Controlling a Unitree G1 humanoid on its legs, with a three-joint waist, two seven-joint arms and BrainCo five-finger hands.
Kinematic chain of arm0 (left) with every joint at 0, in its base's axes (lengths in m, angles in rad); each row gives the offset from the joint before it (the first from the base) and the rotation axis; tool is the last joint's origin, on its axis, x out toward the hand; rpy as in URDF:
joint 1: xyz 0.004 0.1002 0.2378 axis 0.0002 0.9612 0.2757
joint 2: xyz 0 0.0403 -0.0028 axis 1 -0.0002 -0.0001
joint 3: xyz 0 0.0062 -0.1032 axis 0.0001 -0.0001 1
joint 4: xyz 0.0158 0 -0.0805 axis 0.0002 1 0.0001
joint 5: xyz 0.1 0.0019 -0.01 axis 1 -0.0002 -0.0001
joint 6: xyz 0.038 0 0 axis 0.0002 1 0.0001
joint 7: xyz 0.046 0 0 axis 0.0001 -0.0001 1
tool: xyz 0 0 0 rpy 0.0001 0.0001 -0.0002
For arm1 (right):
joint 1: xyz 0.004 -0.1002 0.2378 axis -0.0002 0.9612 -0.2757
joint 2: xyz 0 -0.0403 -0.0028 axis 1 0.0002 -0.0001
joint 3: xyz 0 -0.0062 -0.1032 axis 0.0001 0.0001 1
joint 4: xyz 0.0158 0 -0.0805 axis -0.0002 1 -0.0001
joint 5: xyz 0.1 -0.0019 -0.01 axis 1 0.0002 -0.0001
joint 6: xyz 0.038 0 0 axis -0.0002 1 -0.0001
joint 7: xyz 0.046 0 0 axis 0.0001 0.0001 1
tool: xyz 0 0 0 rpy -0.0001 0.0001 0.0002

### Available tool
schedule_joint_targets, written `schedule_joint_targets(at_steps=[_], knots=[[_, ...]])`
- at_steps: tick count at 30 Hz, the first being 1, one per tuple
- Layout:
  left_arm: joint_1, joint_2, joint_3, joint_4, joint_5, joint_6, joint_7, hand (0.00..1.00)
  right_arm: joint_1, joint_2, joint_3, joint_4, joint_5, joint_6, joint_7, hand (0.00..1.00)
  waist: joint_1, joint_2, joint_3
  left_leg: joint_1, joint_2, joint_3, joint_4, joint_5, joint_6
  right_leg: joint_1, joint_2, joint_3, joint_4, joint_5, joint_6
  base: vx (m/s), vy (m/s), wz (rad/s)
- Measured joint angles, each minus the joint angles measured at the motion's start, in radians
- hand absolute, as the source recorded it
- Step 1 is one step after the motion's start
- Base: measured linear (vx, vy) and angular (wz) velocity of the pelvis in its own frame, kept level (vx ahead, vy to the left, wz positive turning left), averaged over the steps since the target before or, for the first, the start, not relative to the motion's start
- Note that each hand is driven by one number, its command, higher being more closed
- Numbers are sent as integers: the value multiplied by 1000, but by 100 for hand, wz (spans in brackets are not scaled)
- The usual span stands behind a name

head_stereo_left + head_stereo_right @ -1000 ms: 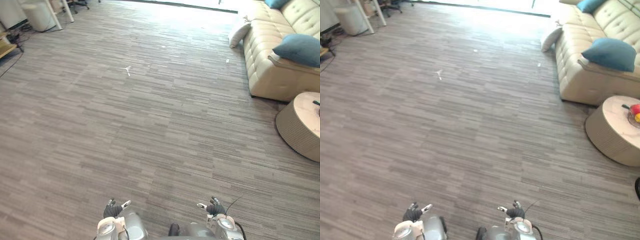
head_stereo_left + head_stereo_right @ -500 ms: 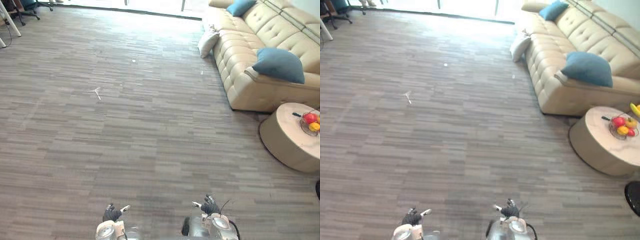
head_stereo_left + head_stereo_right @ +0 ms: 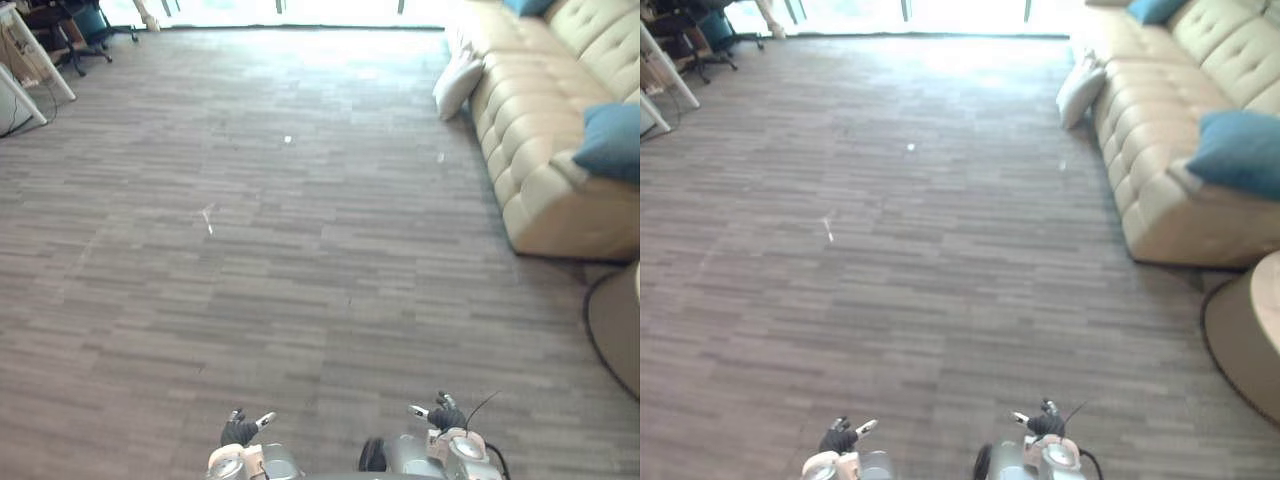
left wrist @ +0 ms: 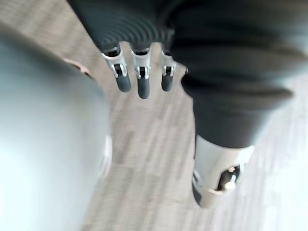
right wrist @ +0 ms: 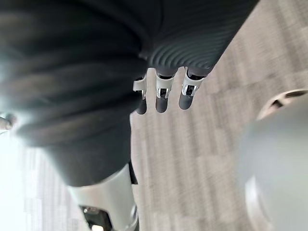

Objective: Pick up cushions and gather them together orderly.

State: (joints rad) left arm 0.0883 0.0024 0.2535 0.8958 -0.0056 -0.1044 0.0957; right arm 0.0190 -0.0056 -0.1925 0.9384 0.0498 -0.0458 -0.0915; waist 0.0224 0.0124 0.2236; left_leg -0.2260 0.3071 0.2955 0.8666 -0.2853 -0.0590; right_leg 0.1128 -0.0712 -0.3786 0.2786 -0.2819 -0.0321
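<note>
Cam pan L; 2 blue cushions (image 3: 1238,152) (image 3: 1154,8), 1 white cushion (image 3: 1080,88), 1 sofa (image 3: 1152,135)

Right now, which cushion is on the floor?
The white cushion, leaning against the sofa's front. The near blue cushion and far blue cushion lie on the sofa.

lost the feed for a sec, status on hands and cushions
Left hand and right hand open, holding nothing. White cushion on floor against sofa; blue cushion on the sofa. Round table by sofa's near end.
</note>
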Motion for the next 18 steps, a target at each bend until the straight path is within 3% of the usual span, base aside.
schedule_joint_targets(at_steps=[1,3,4,5,6,8,10,11,13,14,16,17,18], knots=[[-7,1,1,-7,0,-3,-1,0,-8,4,-2,18,1,0,-3,0,16,-3,4,-48,-46,-2,-161,4,0,41,-12,8,-36,-2,5,529,72,-33],[-15,0,0,-11,-7,-10,-1,0,-7,4,-3,37,1,2,-8,0,38,-9,7,-86,-125,-23,-456,104,-24,114,-34,29,-81,-20,41,503,146,-37],[-15,-2,-4,-14,-19,-15,-2,0,-7,4,-1,47,1,2,-9,0,45,-10,8,-86,-153,-39,-551,215,-24,142,-34,51,-104,-35,66,685,255,-60],[-20,5,-5,-13,-22,-17,-2,0,-12,11,3,76,1,3,-9,0,60,-27,2,-70,-176,-52,-541,305,14,175,-50,104,-121,-45,81,694,283,-57],[-28,32,-10,-12,-17,-15,-2,0,-24,42,9,78,0,4,-8,0,50,-65,-7,-90,-181,-34,-482,226,19,164,-71,157,-108,-17,43,705,299,-52],[-31,29,1,-19,-19,-15,-5,0,-16,56,8,69,-3,4,-8,0,60,-79,-7,-90,-177,-25,-389,142,45,119,-93,230,23,14,76,575,303,-36],[-33,47,-11,-1,-18,-15,3,0,-16,55,6,68,-11,3,-6,0,58,-107,-1,-4,-198,21,-363,55,57,13,-159,292,349,73,136,555,269,-31],[-38,57,-21,25,-17,-8,9,0,-19,48,7,67,-12,2,-6,0,50,-100,4,68,-218,28,-366,-1,65,-76,-204,299,582,181,144,575,194,-22],[-35,59,-27,51,-17,7,17,0,-21,39,13,55,-14,-5,-1,0,31,-92,4,194,-224,36,-405,-42,69,-173,-225,262,774,132,120,594,141,-13],[-34,59,-38,61,-17,8,17,0,-21,36,19,53,-14,-7,0,0,30,-87,3,256,-224,47,-454,-50,63,-225,-225,222,787,100,107,569,81,-17],[-38,62,-76,87,-16,9,16,0,-26,23,32,20,-25,-14,3,0,20,-72,7,385,-222,61,-574,-44,47,-360,-214,86,660,25,66,664,61,-14],[-39,63,-81,94,-16,9,15,0,-30,19,32,19,-31,-15,4,0,16,-68,8,406,-218,65,-592,-44,46,-383,-203,67,614,20,63,663,2,-7],[-44,59,-93,101,-15,12,14,0,-45,-2,38,18,-32,-15,7,0,6,-49,17,471,-205,72,-644,-44,45,-436,-145,18,405,38,55,654,-34,1]])
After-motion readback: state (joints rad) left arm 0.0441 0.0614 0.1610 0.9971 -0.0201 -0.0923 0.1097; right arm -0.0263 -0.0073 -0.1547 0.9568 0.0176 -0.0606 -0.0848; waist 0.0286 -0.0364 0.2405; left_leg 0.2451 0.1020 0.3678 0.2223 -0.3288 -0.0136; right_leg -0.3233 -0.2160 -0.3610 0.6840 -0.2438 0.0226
